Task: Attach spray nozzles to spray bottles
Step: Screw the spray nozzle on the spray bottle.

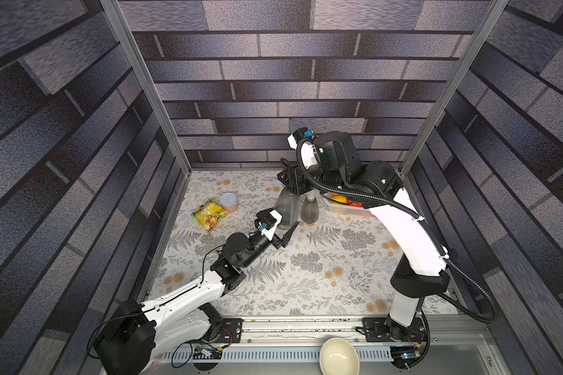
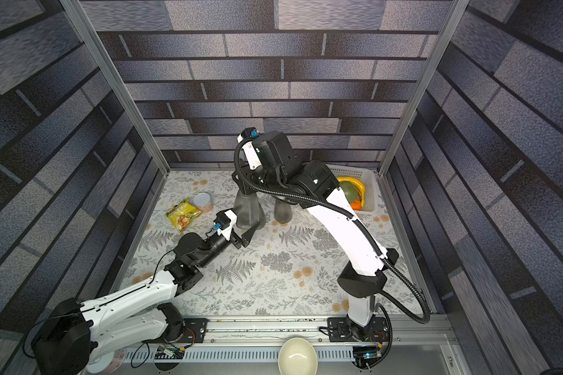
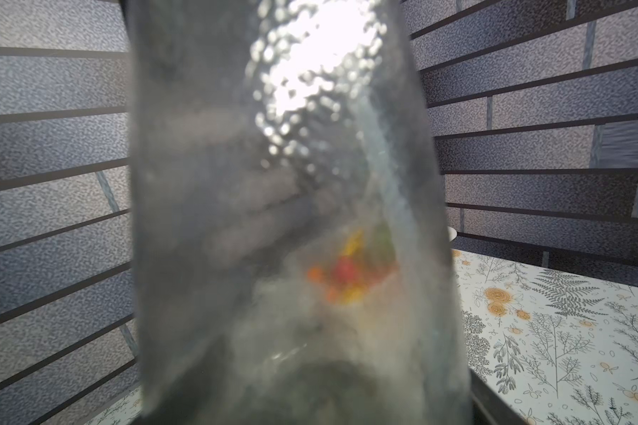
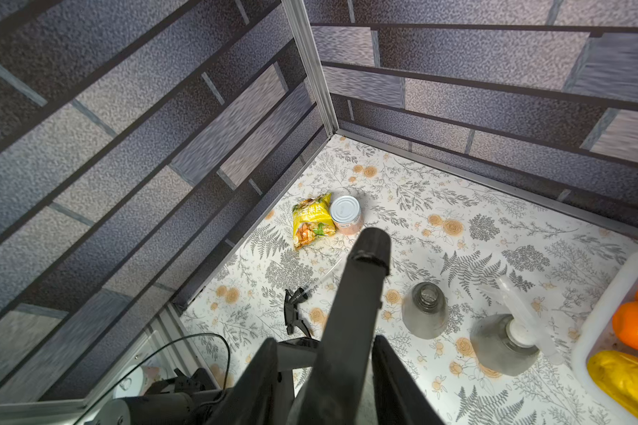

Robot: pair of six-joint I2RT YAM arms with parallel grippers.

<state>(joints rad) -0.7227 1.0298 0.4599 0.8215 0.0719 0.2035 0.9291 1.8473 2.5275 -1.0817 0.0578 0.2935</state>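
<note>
A smoky grey spray bottle (image 1: 285, 206) is held upright in the air above the table. My left gripper (image 1: 285, 227) is shut on its base, and its body fills the left wrist view (image 3: 273, 220). My right gripper (image 4: 325, 338) is above the neck, shut on a black spray nozzle (image 4: 365, 265) that sits on top of this bottle. A second black nozzle (image 4: 293, 312) lies loose on the table. Next to it stand an open-necked bottle (image 4: 424, 312) and a bottle (image 4: 505, 342) fitted with a translucent white nozzle (image 4: 520, 316).
A yellow snack bag (image 1: 208, 214) and a silver-lidded can (image 1: 229, 201) sit at the back left. A white basket (image 2: 369, 181) of fruit stands at the back right. A cream bowl (image 1: 338, 357) rests beyond the front rail.
</note>
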